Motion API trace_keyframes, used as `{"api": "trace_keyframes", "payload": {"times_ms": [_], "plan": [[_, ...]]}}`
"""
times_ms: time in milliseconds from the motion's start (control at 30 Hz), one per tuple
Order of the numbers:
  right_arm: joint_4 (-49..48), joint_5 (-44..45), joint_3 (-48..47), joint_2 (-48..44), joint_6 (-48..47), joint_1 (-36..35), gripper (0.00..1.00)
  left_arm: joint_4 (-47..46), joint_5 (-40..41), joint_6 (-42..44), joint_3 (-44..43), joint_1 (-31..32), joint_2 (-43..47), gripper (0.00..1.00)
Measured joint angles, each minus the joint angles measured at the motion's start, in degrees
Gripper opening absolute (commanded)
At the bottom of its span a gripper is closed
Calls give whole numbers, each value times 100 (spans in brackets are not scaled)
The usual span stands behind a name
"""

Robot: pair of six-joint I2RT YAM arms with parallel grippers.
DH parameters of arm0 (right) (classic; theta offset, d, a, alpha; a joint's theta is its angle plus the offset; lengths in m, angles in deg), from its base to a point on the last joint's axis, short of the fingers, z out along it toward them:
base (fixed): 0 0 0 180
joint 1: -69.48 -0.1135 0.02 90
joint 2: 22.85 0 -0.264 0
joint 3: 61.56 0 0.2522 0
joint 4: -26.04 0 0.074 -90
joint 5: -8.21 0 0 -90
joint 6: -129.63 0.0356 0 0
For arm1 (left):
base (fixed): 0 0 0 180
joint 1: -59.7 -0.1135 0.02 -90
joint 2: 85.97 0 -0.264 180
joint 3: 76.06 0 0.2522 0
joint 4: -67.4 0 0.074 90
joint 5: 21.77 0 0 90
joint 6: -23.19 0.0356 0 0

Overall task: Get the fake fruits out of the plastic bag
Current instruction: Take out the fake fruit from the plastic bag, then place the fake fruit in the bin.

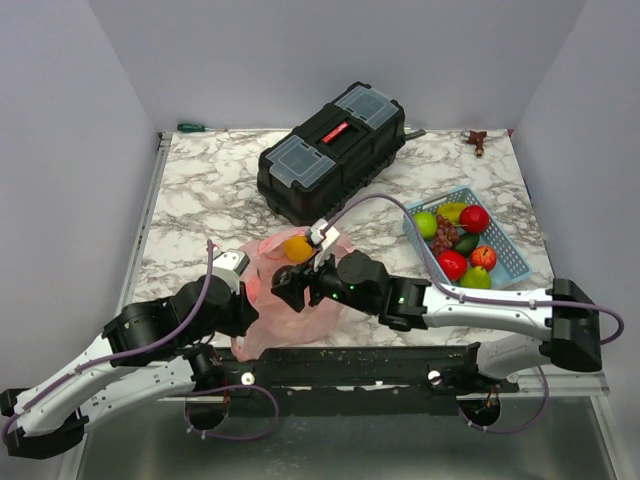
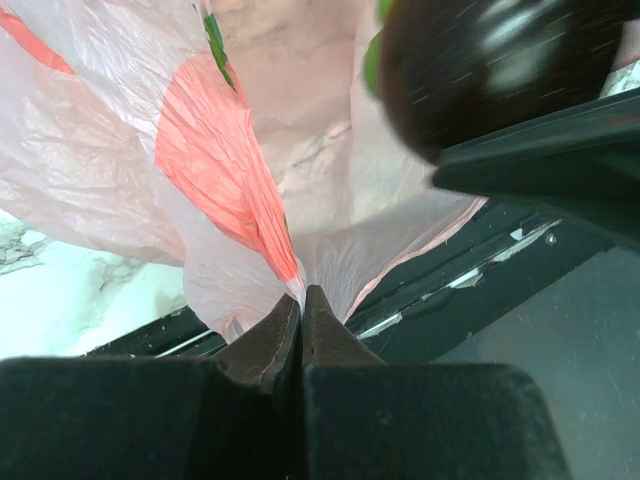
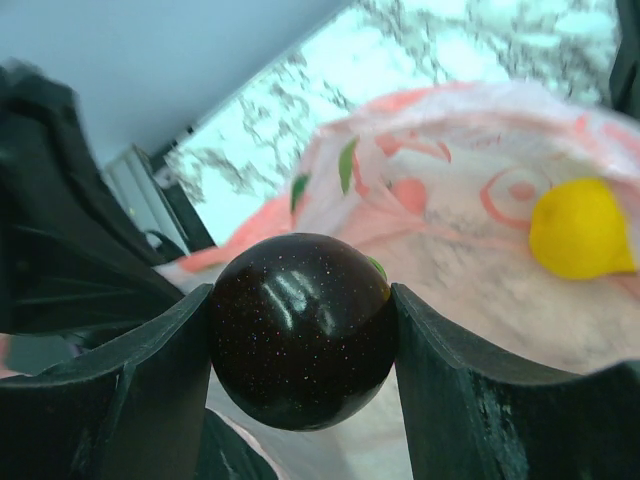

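While the left gripper [image 2: 301, 300] stands clenched on a fold of the plastic bag [image 1: 265, 325], pinning the thin pink film at the near edge of the marble table [image 1: 200, 190], the right gripper [image 1: 292, 282] grasps a dark glossy round fruit [image 3: 298, 330] squarely between its two fingers, just above the bag's open mouth. In the right wrist view this fruit fills the gap between the fingers, with the bag's crinkled pink wall behind it. A yellow fruit [image 3: 578, 228] lies inside the bag, towards its far side, so the bag is not yet empty. To the right, well apart from the bag, a light blue mesh basket [image 1: 515, 262] holds several fruits [image 1: 453, 264] in red, green and yellow, along with a bunch of grapes. A black toolbox [image 1: 332, 150] sits at the back of the table. The step in hand appears to be lifting the dark fruit out of the bag. The next move likely calls for raising it free of the film without snagging the thin plastic, carrying it right to the basket and releasing it there, while the left fingers hold the bag down so it does not lift along with the fruit.
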Motion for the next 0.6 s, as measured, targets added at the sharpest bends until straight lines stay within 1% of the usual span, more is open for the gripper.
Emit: {"api": "trace_keyframes", "payload": {"times_ms": [133, 367, 500, 600], "plan": [[81, 33, -249, -367, -120, 0, 1, 0, 0, -2, 0, 0, -52, 0], [433, 254, -1172, -498, -568, 0, 1, 0, 0, -2, 0, 0, -138, 0], [619, 649, -1537, -638, -920, 0, 1, 0, 0, -2, 2, 0, -155, 0], [713, 1241, -1670, -778, -1274, 0, 1, 0, 0, -2, 2, 0, -157, 0]]}}
